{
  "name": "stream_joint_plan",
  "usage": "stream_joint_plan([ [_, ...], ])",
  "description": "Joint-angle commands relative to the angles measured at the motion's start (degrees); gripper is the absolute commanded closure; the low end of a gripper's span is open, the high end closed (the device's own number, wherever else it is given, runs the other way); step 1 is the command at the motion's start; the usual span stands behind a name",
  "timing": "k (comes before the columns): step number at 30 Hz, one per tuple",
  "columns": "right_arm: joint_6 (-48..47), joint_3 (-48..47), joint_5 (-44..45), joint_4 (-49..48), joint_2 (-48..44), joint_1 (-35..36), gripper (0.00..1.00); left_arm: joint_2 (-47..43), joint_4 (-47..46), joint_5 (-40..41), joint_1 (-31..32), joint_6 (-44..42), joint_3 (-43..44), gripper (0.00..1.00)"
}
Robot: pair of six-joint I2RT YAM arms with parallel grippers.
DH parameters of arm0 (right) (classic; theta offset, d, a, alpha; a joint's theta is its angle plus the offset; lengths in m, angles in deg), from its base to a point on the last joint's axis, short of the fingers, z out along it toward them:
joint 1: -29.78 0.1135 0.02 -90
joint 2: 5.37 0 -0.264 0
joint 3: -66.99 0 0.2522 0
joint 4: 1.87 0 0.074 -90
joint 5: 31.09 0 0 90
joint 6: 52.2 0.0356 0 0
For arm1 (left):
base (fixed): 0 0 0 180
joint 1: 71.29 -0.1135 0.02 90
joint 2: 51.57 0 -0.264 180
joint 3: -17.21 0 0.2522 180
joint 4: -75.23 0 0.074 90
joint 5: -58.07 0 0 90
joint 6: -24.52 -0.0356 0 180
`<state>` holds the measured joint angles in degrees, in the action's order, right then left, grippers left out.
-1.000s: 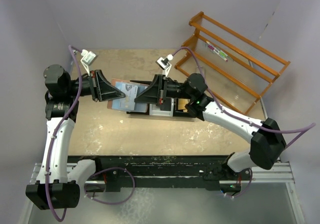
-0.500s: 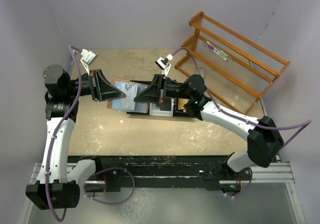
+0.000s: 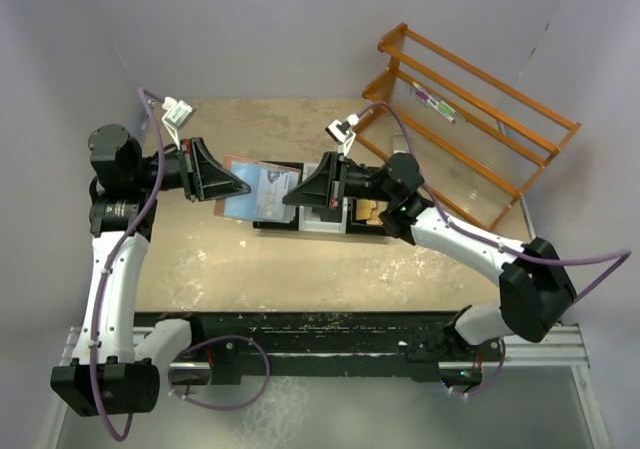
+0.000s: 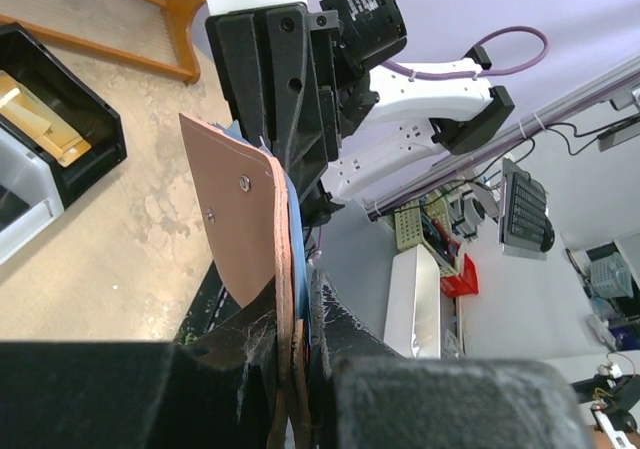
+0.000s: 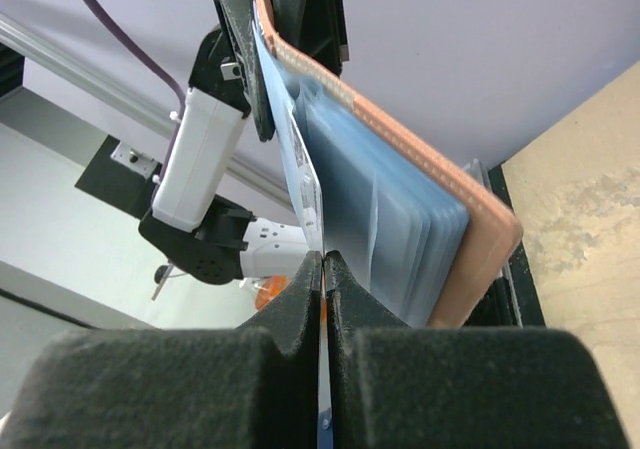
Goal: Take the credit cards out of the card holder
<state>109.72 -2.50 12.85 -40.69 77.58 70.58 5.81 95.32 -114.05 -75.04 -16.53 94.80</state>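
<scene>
The holder [image 4: 240, 229] is held roughly flat above the table [image 3: 250, 259], over a black tray [image 4: 60, 109], and is clamped at one edge by the left claw [image 4: 300, 321]. A pale card [image 5: 308, 194] protruding from its blue pockets is pinched by the right claw [image 5: 325, 264], jaws pressed together on it.

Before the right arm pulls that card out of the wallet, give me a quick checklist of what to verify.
1. Left claw shut on the card holder: ok.
2. Right claw shut on a credit card edge: ok.
3. Only one card pinched: cannot tell.
4. Card holder raised off the table: ok.
5. Holder open toward the right claw: ok.
</scene>
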Motion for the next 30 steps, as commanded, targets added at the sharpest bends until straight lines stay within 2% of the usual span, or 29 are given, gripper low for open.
stream_joint_plan([
  [1,-1.37,1.13,-0.30,-0.53,-3.22,-1.03,1.00,0.84,7.52,1.74,-0.16,-8.52,4.86,1.00],
  [3,-1.57,1.75,-0.42,-0.16,-3.92,-1.51,1.00,1.49,14.98,4.83,-0.36,-14.68,7.06,1.00],
  [5,-2.23,2.39,-0.43,0.98,-5.04,-2.14,1.00,2.58,24.86,10.22,-0.43,-25.41,10.64,1.00],
  [8,-3.61,3.34,-0.43,3.30,-6.52,-3.43,1.00,3.51,34.36,22.70,-0.38,-35.56,14.61,1.00],
  [11,-5.98,3.69,0.07,7.28,-7.62,-4.60,1.00,3.25,37.70,34.96,-0.38,-42.18,16.16,1.00],
  [14,-10.23,2.28,1.41,14.86,-7.45,-5.27,1.00,2.12,38.42,41.22,-0.38,-46.58,16.19,1.00],
  [16,-14.15,0.06,3.06,21.23,-6.48,-5.28,1.00,1.46,38.39,43.21,-0.38,-48.25,15.97,1.00],
  [19,-24.13,-6.52,9.57,38.97,-2.51,-5.27,1.00,0.79,38.96,44.55,-0.38,-49.66,15.90,1.00],
  [20,-26.67,-8.20,12.15,42.13,-1.48,-5.26,1.00,0.54,39.05,44.80,-0.38,-50.02,15.96,1.00],
  [25,-31.10,-14.58,19.16,47.72,8.56,-5.07,1.00,-0.53,39.56,44.73,-0.38,-50.49,16.08,1.00],
  [30,-33.53,-22.39,21.86,50.53,18.43,-3.96,1.00,-1.58,41.09,38.37,-0.43,-50.44,16.72,1.00],
])
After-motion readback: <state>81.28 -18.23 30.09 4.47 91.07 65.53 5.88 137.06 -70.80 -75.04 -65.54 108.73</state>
